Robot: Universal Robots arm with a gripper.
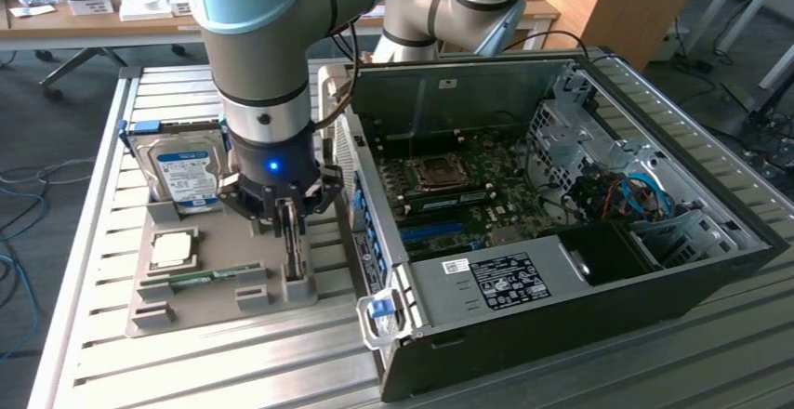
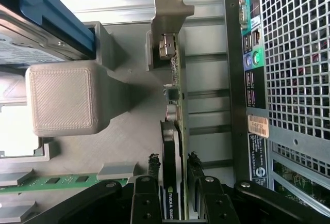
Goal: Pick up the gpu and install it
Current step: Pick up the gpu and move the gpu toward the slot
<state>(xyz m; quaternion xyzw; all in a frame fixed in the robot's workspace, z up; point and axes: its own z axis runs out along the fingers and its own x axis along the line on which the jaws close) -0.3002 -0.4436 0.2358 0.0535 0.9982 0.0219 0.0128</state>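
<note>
The gripper (image 2: 172, 158) hangs directly over the gpu (image 2: 170, 140). Its jaws are parted and astride the card: one finger (image 2: 153, 171) is beside the black cooler face and the other is beside the bare board face. A firm clamp is not evident.

The gpu stands on its long edge in a slot of the grey printed holder tray (image 1: 199, 314), just beside the rear panel of the open computer case (image 1: 694, 274). Its silver end bracket (image 2: 169, 7) points away from the gripper.

Handling, as a judgement:
- The card is light and stiff.
- The board is fragile at its components and at the fan.
- Hold it across the thickness, at the cooler body and the board back, near the middle of its length. This keeps it from swinging.
- The plastic cooler may be slick.

Also on the tray are a RAM stick (image 1: 205, 277), a CPU (image 1: 171, 249) and a blue-labelled hard drive (image 1: 184, 172). The motherboard (image 1: 459, 195) lies exposed inside the case.
</note>
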